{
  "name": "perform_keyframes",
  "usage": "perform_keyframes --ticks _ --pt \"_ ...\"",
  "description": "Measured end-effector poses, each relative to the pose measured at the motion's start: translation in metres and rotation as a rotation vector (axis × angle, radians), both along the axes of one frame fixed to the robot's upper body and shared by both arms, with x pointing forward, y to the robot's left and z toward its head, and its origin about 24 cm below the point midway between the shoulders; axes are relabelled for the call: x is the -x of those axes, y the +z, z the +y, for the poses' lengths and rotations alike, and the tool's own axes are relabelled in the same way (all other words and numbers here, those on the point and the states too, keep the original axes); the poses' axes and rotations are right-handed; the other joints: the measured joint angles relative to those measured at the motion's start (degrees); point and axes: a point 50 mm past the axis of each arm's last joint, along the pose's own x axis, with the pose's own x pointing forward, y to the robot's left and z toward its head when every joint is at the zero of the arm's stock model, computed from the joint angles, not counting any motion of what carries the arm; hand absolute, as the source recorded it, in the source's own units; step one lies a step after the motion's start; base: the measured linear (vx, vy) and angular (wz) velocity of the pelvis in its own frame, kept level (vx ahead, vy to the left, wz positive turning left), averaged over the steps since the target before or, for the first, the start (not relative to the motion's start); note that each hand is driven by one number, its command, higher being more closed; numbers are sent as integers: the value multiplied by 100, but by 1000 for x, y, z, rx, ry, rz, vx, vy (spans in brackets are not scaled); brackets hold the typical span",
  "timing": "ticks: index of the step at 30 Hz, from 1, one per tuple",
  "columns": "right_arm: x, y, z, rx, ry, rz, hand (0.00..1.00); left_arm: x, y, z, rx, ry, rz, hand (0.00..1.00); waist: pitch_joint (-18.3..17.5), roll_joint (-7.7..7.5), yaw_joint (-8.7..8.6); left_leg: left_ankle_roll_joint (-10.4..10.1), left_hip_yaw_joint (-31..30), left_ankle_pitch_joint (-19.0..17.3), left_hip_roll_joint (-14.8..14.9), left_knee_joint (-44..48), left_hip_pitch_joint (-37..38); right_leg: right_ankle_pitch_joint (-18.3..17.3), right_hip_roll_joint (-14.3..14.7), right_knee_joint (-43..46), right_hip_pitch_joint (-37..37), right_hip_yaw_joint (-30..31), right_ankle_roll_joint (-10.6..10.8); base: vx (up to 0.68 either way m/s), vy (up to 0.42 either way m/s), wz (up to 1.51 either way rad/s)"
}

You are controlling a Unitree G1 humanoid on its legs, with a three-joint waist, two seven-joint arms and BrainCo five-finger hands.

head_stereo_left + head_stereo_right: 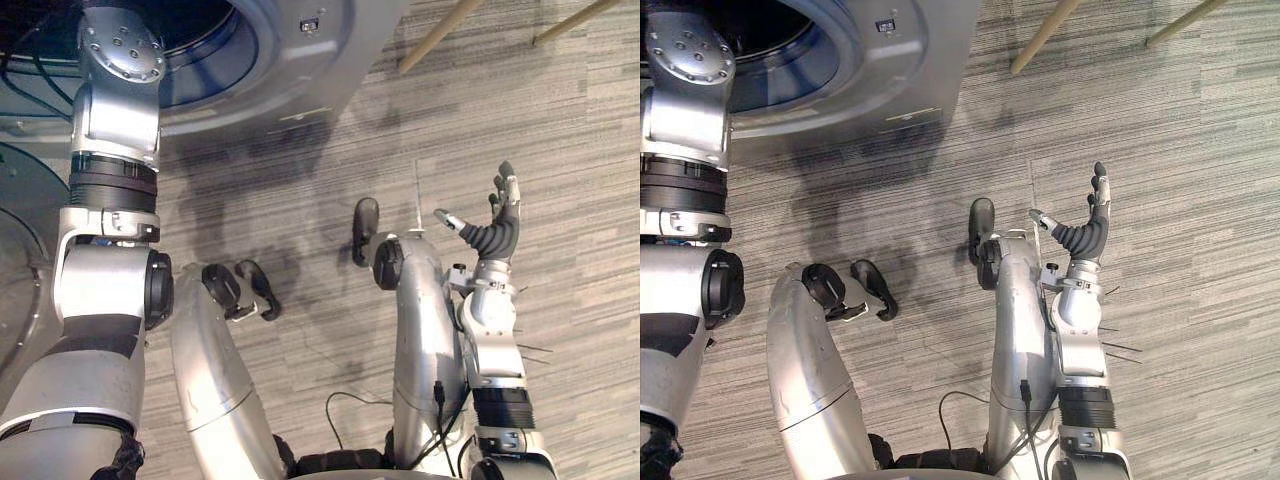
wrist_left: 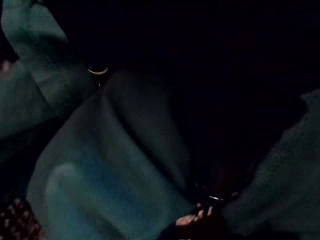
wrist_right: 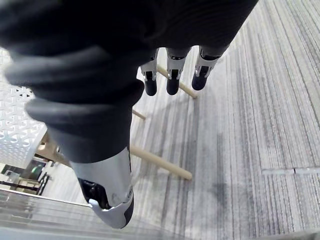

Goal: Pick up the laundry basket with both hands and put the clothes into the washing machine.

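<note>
— Teal clothes, crumpled and dim: where?
— Inside the washing machine drum; my left arm reaches in (left hand's grip: I cannot tell). Right hand relaxed above carpet.

No legible text, even on the small dark label of the washing machine.

The head's stereo pair looks steeply down, both eyes sharing the washing machine front and the striped carpet; the left wrist camera sits very close against dark green cloth, while the right wrist camera faces along the right hand, low over the carpet toward wooden legs
</note>
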Motion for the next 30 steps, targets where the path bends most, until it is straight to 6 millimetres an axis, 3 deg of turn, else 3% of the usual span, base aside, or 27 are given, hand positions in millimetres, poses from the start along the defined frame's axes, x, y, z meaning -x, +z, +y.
perform_keyframes --ticks 5,11,15,18,20,21,23,24,26,27,28,30 --pt "-1 1 -3 28 24 8 0 -13 -13 -8 -161 -7 183 0 0 0 3 -1 -13 1 -49 -2 1 -61 -76 88 -7 -12 -45 20 -4 8" --pt "-2 -4 -4 38 46 54 0 -11 -16 -7 -74 -83 171 0 -10 -6 46 -32 -101 16 -98 -33 180 -199 -136 161 198 -71 -70 13 -12 9" --pt "0 -27 -6 32 37 176 0 -6 -51 -16 12 -170 140 0 -30 -9 185 -157 -111 85 -209 -354 724 -336 -247 57 731 -142 -132 29 -42 20" --pt "2 -45 2 38 56 275 0 -1 -92 -15 158 -275 163 0 -48 -24 281 -321 -245 190 -301 -709 1111 -441 -294 -142 1209 -318 -190 28 -65 22" --pt "5 -53 3 20 50 319 0 4 -140 -21 284 -355 230 0 -53 -26 389 -373 -268 259 -318 -1026 1496 -508 -299 -335 1615 -422 -249 35 -66 16" --pt "5 -54 3 18 49 331 0 5 -154 -23 324 -376 256 0 -53 -26 400 -392 -269 290 -331 -1117 1613 -530 -307 -390 1736 -447 -255 46 -64 19" --pt "9 -62 -1 12 34 370 0 12 -210 -36 478 -437 381 0 -245 -13 485 -475 -265 365 -409 -1483 1998 -608 -346 -609 2131 -544 -275 69 -68 24" --pt "16 -72 -3 7 25 410 0 24 -256 -48 574 -464 493 0 -708 -34 505 -529 -250 430 -472 -1759 2079 -649 -377 -777 2207 -600 -292 66 -55 24" --pt "17 -77 -3 5 24 431 0 39 -293 -56 652 -482 591 0 -774 -25 517 -607 -249 515 -511 -2047 2494 -666 -385 -973 2636 -678 -334 86 -57 18" --pt "18 -86 -3 -4 23 472 0 57 -326 -61 734 -479 685 0 -792 -27 520 -659 -238 572 -526 -2392 3015 -681 -384 -1225 3162 -764 -351 108 -72 13" --pt "19 -88 -3 -5 22 483 0 60 -332 -62 747 -475 699 0 -798 -26 520 -662 -232 592 -533 -2471 3111 -681 -384 -1285 3255 -782 -351 110 -79 18" --pt "30 -114 -6 -24 11 594 0 88 -379 -64 839 -417 846 0 -1009 -25 533 -696 -128 790 -625 -3210 3916 -676 -390 -1832 4042 -866 -347 161 -94 20"
